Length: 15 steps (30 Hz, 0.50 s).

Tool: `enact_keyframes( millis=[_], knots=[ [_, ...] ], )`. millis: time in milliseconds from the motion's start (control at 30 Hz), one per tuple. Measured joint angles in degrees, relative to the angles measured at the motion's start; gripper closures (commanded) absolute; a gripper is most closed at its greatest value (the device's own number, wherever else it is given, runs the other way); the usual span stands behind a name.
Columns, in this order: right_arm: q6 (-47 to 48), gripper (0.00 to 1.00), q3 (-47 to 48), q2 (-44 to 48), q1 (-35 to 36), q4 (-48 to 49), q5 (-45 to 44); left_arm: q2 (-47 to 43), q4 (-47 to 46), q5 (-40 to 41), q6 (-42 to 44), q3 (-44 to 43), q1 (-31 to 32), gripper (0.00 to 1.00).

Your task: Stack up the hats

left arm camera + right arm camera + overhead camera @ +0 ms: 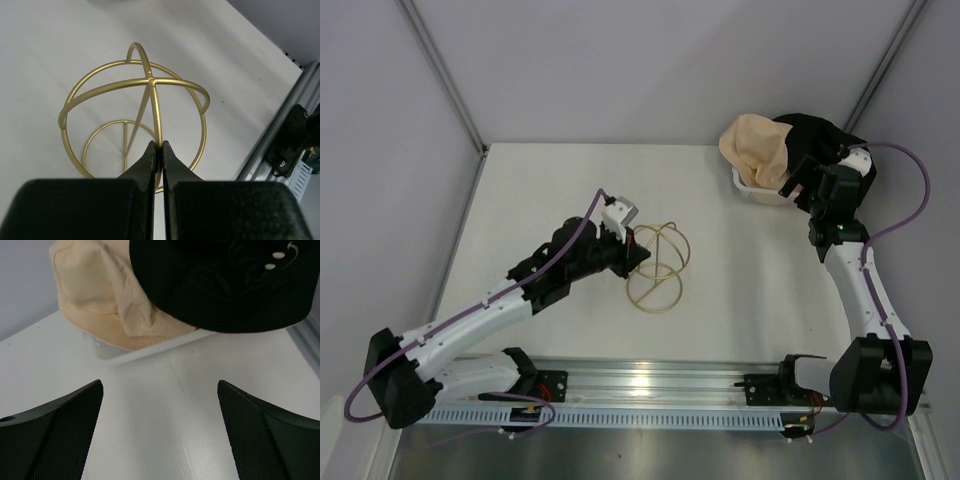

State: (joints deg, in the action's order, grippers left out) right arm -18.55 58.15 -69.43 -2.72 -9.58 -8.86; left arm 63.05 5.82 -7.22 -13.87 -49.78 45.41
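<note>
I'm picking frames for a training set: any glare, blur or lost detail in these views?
Top external: glare on the metal rail, light otherwise even. Left wrist: gold wire stand sharp, left gripper dark and slightly soft up close. Right wrist: black hat shows little detail, tan hat well lit.

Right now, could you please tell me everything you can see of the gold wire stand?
The stand is thin gold wire, metal by its look. Crossing hoops form an open ball, joined at one crown point, with a stem running down to a round base ring. Nothing hangs on it. It sits mid-table, and the left end effector is shut on one hoop.
</note>
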Motion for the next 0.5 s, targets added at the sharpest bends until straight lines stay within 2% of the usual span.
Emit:
enact_keyframes(
  millis=[200, 233, 267, 300, 367, 400, 433, 500],
  knots=[
    [0.13, 0.01, 9.09, -5.51, -1.46, 0.39, -3.65, -5.46, 2.64, 1.27, -1.25, 3.23, 2.95, 0.99],
    [0.13, 0.01, 11.15, -6.47, -1.9, 0.2, -3.89, -5.46, 2.84, 1.6, -1.27, 3.23, 2.95, 0.94],
    [0.11, 0.01, 13.25, -7.61, -2.4, 0.39, -3.67, -5.46, 2.95, 1.95, -1.22, 3.23, 2.95, 0.81],
    [0.13, 0.01, 15.19, -8.68, -2.86, 1.05, -3.34, -5.53, 3.06, 2.36, -1.09, 3.23, 2.97, 0.62],
    [1.16, 0.01, 17.42, -10.64, -3.63, 4.17, -0.07, -5.77, 4.68, 3.08, -1.05, 3.21, 2.97, 0.37],
    [2.1, 0.0, 17.84, -11.61, -3.93, 6.27, 2.58, -5.86, 5.77, 3.26, -0.94, 3.06, 2.97, 0.04],
    [2.84, 0.01, 18.12, -12.63, -4.04, 8.04, 5.09, -5.86, 7.41, 3.37, -0.81, 2.51, 2.95, 0.01],
    [4.07, 0.02, 20.59, -17.0, -3.98, 10.25, 10.73, -6.01, 10.08, 3.3, -1.01, 1.01, 2.95, 0.01]
  ],
)
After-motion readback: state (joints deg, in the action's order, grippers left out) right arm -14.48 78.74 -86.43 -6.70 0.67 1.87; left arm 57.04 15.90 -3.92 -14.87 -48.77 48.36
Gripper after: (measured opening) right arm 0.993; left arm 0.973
